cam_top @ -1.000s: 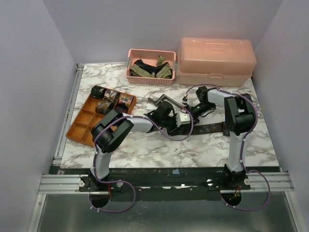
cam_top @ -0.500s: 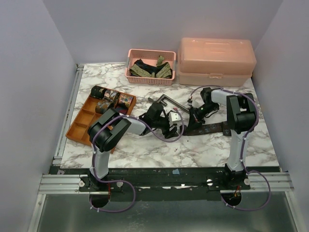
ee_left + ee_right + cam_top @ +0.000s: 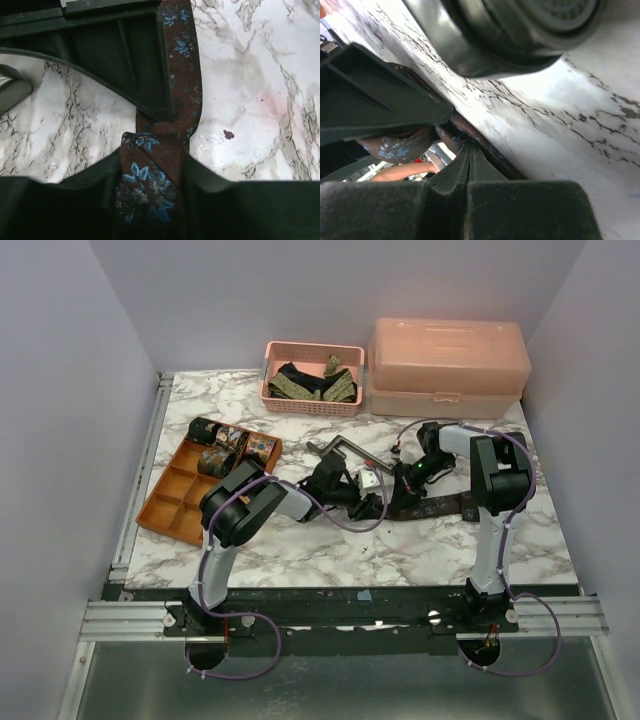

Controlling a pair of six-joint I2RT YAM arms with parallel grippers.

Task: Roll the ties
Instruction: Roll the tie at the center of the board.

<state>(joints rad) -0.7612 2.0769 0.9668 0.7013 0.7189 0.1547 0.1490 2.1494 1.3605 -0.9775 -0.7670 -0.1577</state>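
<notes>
A dark brown tie with blue flowers (image 3: 435, 505) lies flat across the marble, running right from the middle of the table. Its left end is folded over, and in the left wrist view that folded end (image 3: 150, 165) sits between the fingers of my left gripper (image 3: 152, 175), which is closing on it; the strip (image 3: 177, 75) runs away from it. My right gripper (image 3: 405, 483) meets the left gripper (image 3: 378, 498) at this end. In the right wrist view the right gripper (image 3: 470, 146) is shut, its tips against the tie's edge (image 3: 495, 156).
An orange compartment tray (image 3: 170, 502) at the left holds several rolled ties (image 3: 235, 443). A pink basket (image 3: 310, 408) with loose ties stands at the back, a pink lidded box (image 3: 448, 365) to its right. A grey metal bar (image 3: 340, 447) lies behind the grippers.
My left gripper opened wider, drew left, then came back right and began closing on the tie's folded end. My right gripper shifted slightly right and stayed shut.
</notes>
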